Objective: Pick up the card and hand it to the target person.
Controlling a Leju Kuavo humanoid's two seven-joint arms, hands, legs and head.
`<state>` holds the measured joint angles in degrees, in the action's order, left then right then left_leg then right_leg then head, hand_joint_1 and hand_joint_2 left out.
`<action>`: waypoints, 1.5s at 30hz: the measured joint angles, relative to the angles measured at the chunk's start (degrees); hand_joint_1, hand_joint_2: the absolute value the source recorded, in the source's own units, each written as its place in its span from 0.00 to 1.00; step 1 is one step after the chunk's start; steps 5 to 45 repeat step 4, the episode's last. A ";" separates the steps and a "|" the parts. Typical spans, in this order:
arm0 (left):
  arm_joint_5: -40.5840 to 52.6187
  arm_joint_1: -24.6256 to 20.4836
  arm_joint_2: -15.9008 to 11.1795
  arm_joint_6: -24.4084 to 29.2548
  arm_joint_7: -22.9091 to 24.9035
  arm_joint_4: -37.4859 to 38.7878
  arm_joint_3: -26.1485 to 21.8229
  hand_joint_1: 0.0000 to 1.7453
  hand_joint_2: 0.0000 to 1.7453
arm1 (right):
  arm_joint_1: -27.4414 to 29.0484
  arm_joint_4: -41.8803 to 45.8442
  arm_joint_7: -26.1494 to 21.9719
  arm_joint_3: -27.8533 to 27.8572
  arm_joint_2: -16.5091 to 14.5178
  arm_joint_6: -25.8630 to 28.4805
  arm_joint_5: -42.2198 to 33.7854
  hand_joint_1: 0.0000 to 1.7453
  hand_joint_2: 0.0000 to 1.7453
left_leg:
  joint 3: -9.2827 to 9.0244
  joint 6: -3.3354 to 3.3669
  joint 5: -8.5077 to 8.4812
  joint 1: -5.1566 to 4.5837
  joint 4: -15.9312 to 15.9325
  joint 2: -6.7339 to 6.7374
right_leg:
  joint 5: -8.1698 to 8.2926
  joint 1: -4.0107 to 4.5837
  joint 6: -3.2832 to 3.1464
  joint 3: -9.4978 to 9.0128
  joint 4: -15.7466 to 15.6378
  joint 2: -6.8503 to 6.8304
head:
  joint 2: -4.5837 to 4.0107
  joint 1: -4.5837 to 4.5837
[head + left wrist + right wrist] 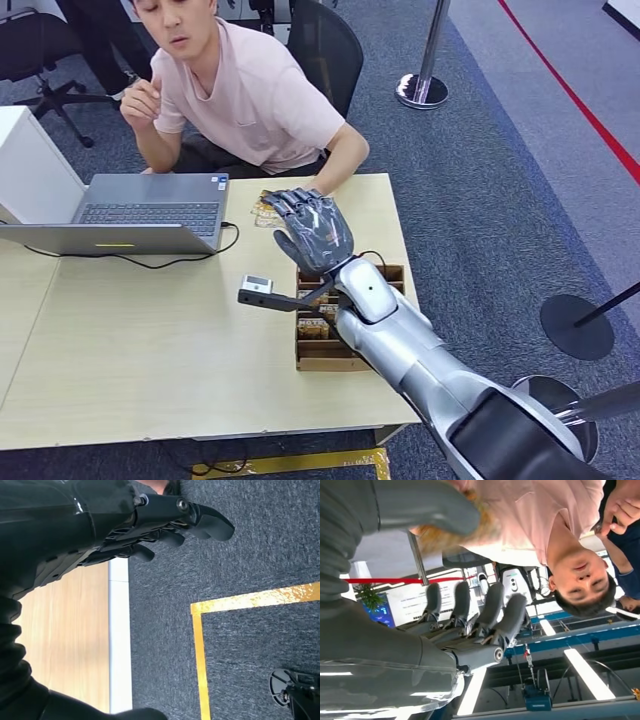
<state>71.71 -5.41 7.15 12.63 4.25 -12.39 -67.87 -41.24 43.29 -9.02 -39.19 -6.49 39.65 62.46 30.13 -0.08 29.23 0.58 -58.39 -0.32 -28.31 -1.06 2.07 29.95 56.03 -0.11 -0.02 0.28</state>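
Note:
The card [263, 208], orange and yellow patterned, sticks out past the fingertips of my right hand [313, 232], which is stretched over the far side of the wooden table [151, 340] towards the person [249, 90] in a pink shirt. In the right wrist view the card [490, 527] shows blurred against the thumb of the right hand [471, 615], with the person [576, 575] just beyond it; the hand appears to hold it. The person's forearm rests on the table edge close by. My left hand [162, 525] hangs beside the table [68, 630] over the carpet, fingers straight, holding nothing.
An open laptop [151, 215] with a black cable sits at the table's far left. A cardboard box [332, 345] of cards lies under my right forearm, with a small white device on a black arm [256, 285] beside it. Stanchion bases [577, 325] stand on the carpet at right.

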 joint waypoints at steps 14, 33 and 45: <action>0.00 0.00 0.00 0.24 0.53 0.00 0.00 0.00 0.00 | -0.40 -1.42 -0.01 0.03 -0.26 0.02 -0.18 0.00 1.00 | 0.01 0.00 0.00 0.00 0.00 0.00 | 0.00 0.00 0.00 0.00 0.00 0.00 | 0.01 0.00; 0.00 0.00 0.00 0.24 0.53 0.00 0.00 0.00 0.00 | -0.40 -1.42 -0.01 0.03 -0.26 0.02 -0.18 0.00 1.00 | 0.01 0.00 0.00 0.00 0.00 0.00 | 0.00 0.00 0.00 0.00 0.00 0.00 | 0.01 0.00; 0.00 0.00 0.00 0.24 0.53 0.00 0.00 0.00 0.00 | -0.40 -1.42 -0.01 0.03 -0.26 0.02 -0.18 0.00 1.00 | 0.01 0.00 0.00 0.00 0.00 0.00 | 0.00 0.00 0.00 0.00 0.00 0.00 | 0.01 0.00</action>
